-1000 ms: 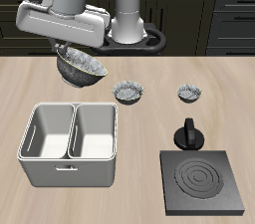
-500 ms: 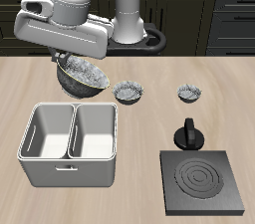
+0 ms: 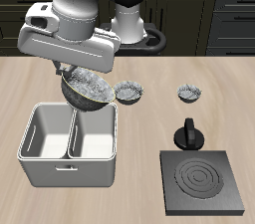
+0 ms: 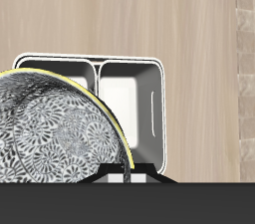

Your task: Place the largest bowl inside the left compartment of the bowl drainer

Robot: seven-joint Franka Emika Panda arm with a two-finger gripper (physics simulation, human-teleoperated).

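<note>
My gripper (image 3: 72,72) is shut on the rim of the largest bowl (image 3: 88,91), grey-white and speckled inside, darker outside. The bowl hangs tilted in the air, just above the back edge of the bowl drainer (image 3: 42,171), a light grey tub with two deep wells. It is mostly over the well nearer the burner plate. In the wrist view the bowl (image 4: 50,133) fills much of the frame, and both empty wells of the drainer (image 4: 151,109) show beyond it. Both fingertips show at the bowl's rim.
Two smaller speckled bowls (image 3: 128,92) (image 3: 189,93) stand on the table farther back than the drainer. A flat black burner plate (image 3: 202,180) lies near the front edge, with a small black knob-like object (image 3: 189,133) just behind it.
My gripper has carried the largest bowl forward and down, from behind the drainer to just above its back edge.
</note>
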